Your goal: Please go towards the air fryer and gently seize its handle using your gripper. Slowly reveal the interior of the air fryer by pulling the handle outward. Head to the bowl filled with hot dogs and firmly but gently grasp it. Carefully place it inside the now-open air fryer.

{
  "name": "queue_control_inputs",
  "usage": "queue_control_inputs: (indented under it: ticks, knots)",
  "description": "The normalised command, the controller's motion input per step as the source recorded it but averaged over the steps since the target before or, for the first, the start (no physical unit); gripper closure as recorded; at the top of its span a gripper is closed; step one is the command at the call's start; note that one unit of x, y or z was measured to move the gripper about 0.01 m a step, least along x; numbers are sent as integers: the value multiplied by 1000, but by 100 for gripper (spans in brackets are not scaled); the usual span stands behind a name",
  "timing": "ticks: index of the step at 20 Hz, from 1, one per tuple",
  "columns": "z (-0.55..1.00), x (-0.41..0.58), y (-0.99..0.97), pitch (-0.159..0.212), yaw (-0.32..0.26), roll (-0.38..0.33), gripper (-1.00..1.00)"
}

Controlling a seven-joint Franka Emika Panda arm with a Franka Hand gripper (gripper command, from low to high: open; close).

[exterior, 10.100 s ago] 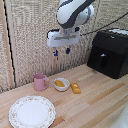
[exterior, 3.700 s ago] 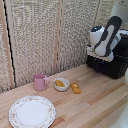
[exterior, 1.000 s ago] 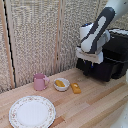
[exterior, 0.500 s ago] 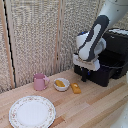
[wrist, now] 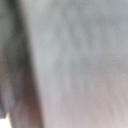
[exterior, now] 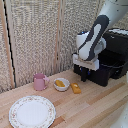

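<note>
The air fryer (exterior: 111,62) stands at the exterior view's right, on a wooden table (exterior: 95,107) in front of a woven screen (exterior: 40,35). Its drawer (exterior: 100,70) is pulled out toward the exterior view's left, so the front of the appliance stands open above it.

The white and grey arm (exterior: 97,35) comes down from the upper right, and the gripper (exterior: 84,76) sits low at the left end of the drawer, just above the table. Its fingers are dark against the black drawer — they are clamped on something, most likely the drawer's handle. The wrist view shows only a grey blur and settles nothing.

The bowl (exterior: 61,84) with its orange-yellow pieces rests on the table to the exterior view's left of the gripper, apart from it. A loose yellow-orange chunk (exterior: 75,88) lies between the bowl and the drawer, nearer the bowl. A pink mug (exterior: 40,82) stands just beside the bowl to the exterior view's left, and a floral-rimmed plate (exterior: 32,111) lies at the near left of the table.
</note>
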Motion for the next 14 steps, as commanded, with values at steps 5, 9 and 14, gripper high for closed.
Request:
queue_control_inputs:
  ticks: [5, 9, 14]
  knots:
    - [701, 24, 139, 5, -47, -65, -100]
    - [454, 141, 229, 80, 5, 1, -100]
    - [251, 118, 396, 175, 69, 72, -100]
